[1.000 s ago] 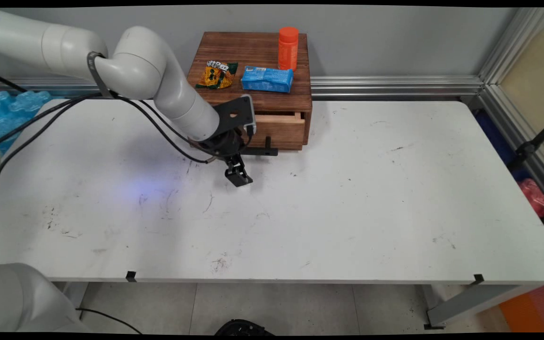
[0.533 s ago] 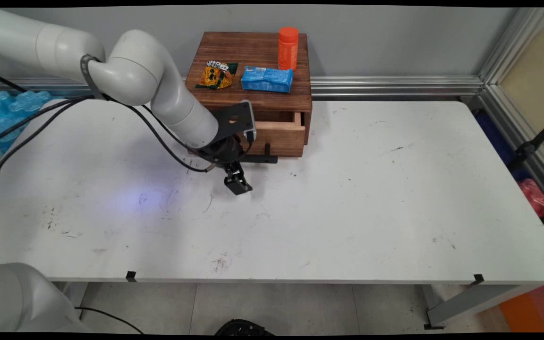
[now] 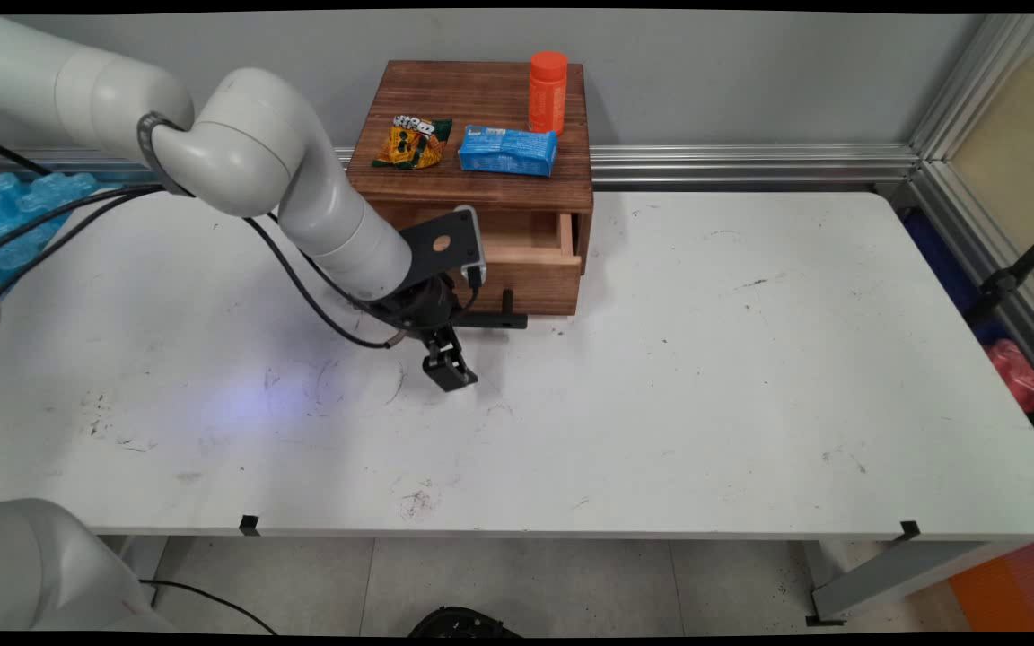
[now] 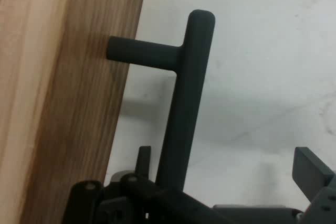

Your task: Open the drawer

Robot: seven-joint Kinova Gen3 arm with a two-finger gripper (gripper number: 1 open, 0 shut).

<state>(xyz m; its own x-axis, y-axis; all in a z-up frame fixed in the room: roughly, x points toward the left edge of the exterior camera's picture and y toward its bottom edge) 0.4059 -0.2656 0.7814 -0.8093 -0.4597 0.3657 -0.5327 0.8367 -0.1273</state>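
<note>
A wooden box (image 3: 481,94) stands at the table's back with its drawer (image 3: 535,287) partly out. The drawer's black T-shaped handle (image 3: 492,319) (image 4: 184,103) sticks out from the wooden front (image 4: 68,103). My gripper (image 3: 465,348) (image 4: 226,163) is at this handle and open. In the hand view the bar runs down between the fingers, close beside the left finger (image 4: 143,157), while the right finger (image 4: 311,172) stands well clear. The inside of the drawer is mostly hidden by the arm.
On top of the box lie a yellow-green snack bag (image 3: 411,142) and a blue packet (image 3: 507,150), with an orange bottle (image 3: 547,91) standing upright behind them. The white table (image 3: 705,359) stretches to the right and front of the box.
The drawer has slid out toward the table's near side, and the gripper has moved the same way with the handle. The things on the box have not moved.
</note>
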